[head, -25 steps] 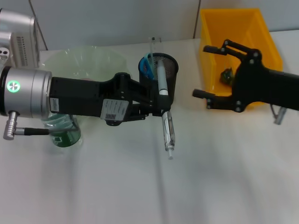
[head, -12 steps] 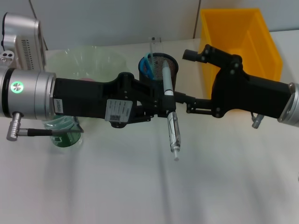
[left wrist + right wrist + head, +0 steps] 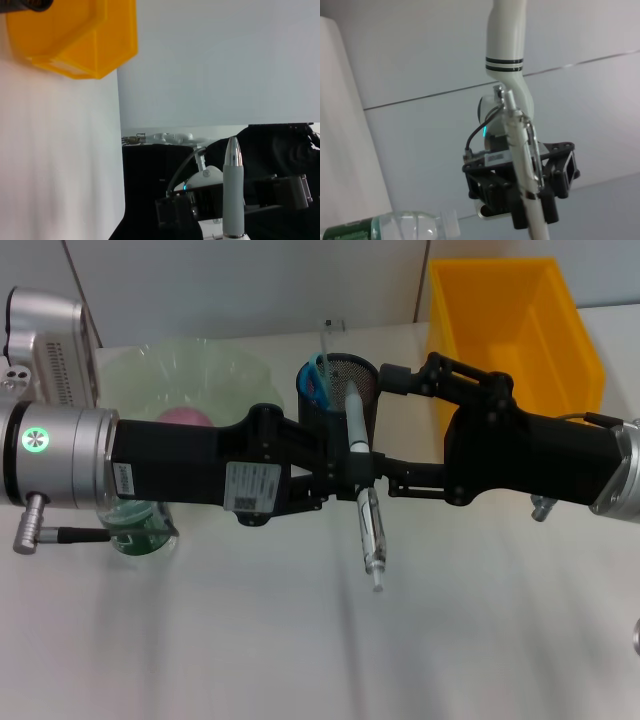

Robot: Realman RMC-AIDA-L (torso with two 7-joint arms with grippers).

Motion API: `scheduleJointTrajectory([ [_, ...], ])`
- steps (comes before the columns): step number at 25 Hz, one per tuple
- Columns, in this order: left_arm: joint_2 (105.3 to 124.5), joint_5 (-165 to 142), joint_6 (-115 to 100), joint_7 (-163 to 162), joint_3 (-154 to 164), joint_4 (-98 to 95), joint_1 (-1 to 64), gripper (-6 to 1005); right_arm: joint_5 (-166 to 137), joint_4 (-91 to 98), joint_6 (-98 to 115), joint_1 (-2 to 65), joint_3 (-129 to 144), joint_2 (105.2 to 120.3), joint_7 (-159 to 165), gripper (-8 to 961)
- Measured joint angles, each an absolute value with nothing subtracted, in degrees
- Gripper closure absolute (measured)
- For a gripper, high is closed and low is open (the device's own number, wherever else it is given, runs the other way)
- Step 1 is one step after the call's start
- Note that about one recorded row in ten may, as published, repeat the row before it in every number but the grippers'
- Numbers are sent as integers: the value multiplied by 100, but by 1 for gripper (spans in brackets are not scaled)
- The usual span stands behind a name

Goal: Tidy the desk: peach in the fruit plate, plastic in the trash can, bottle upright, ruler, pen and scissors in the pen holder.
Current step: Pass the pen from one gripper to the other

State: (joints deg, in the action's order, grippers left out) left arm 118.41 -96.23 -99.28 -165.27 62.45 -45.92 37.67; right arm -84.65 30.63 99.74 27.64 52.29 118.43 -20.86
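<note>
My left gripper (image 3: 352, 468) is shut on the pen (image 3: 366, 510), holding it nearly level above the table, just in front of the black mesh pen holder (image 3: 362, 390). The holder contains the blue scissors (image 3: 314, 381) and the clear ruler (image 3: 327, 336). My right gripper (image 3: 388, 428) reaches in from the right, open, its fingertips close beside the pen. The pen (image 3: 520, 160) and left gripper (image 3: 520, 187) also show in the right wrist view. A pink peach (image 3: 184, 417) lies in the green fruit plate (image 3: 225, 370). The bottle (image 3: 140, 525) stands under my left arm. No plastic shows.
The yellow trash can (image 3: 515, 310) stands at the back right, partly behind my right arm. In the left wrist view the pen's grey end (image 3: 233, 195) shows before the right arm, with the trash can (image 3: 75, 35) farther off. A bottle (image 3: 390, 227) shows in the right wrist view.
My right gripper has swung left from the yellow trash can to beside the pen. My left gripper, still holding the pen, has shifted slightly right and down.
</note>
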Motion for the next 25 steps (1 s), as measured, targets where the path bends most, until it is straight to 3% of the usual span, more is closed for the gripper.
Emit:
scheduleJointTrajectory([
  [25, 11825, -9668, -10084, -16514, 6346, -4569, 3715, 866, -8502, 2771, 10225, 2866, 5442, 11763, -3256, 155],
])
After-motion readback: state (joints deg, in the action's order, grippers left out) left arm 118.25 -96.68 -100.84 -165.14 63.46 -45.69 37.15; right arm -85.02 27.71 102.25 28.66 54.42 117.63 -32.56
